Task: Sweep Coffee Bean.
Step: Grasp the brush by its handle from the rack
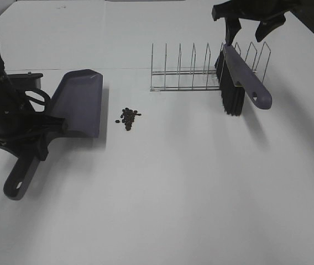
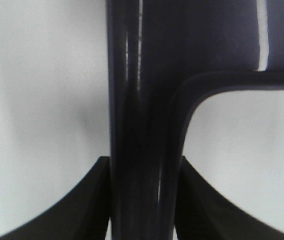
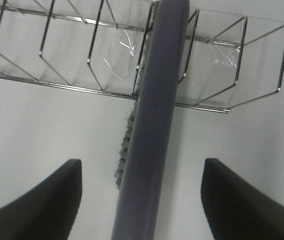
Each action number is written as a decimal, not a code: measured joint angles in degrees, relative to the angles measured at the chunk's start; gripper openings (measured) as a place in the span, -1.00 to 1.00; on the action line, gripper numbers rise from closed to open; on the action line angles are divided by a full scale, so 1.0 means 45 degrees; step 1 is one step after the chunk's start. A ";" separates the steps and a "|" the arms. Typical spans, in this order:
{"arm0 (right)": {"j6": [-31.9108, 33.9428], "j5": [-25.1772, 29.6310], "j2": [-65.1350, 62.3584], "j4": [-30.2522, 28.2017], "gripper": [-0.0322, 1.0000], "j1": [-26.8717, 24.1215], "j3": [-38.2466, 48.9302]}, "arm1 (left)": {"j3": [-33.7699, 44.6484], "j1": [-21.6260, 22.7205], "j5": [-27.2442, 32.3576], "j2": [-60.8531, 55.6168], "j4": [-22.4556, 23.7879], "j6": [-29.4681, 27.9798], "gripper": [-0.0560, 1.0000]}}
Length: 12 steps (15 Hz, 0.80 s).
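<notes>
two tools: my left tool (image 2: 142, 200) clamps the purple-grey plastic dustpan (image 1: 79, 102); my right tool (image 3: 142, 167) gapes empty over the purple-handled black-bristled brush (image 3: 154, 100) (propped in a wire rack (image 3: 57, 84)). small dark coffee beans (image 1: 128, 117) lie beside the pan's lip; grasping the brush comes next, i judge.

Coffee bean (image 1: 128, 117) too small to count, perhaps fifteen; left tool (image 1: 31, 138) hides dustpan (image 1: 82, 102) mid-handle.

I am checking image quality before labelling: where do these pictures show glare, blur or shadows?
Exterior high: bright white table, soft shadows beside the dustpan and brush, coffee bean pile distinct. Left wrist: white glare streaks on the dustpan handle, everything softly blurred. Right wrist: wire rack sharp, dark fingers blurred.
</notes>
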 joint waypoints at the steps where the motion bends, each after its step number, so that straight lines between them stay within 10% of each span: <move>1: 0.0000 -0.0013 0.0255 -0.0102 0.19 0.0000 0.0000 | 0.0000 0.0000 0.0000 0.0000 0.0000 0.0000 -0.24; 12: 0.0140 -0.0853 0.1528 -0.0064 0.13 0.0000 -0.0038 | 0.0000 0.0000 -0.0013 0.0000 -0.0102 0.0000 -0.24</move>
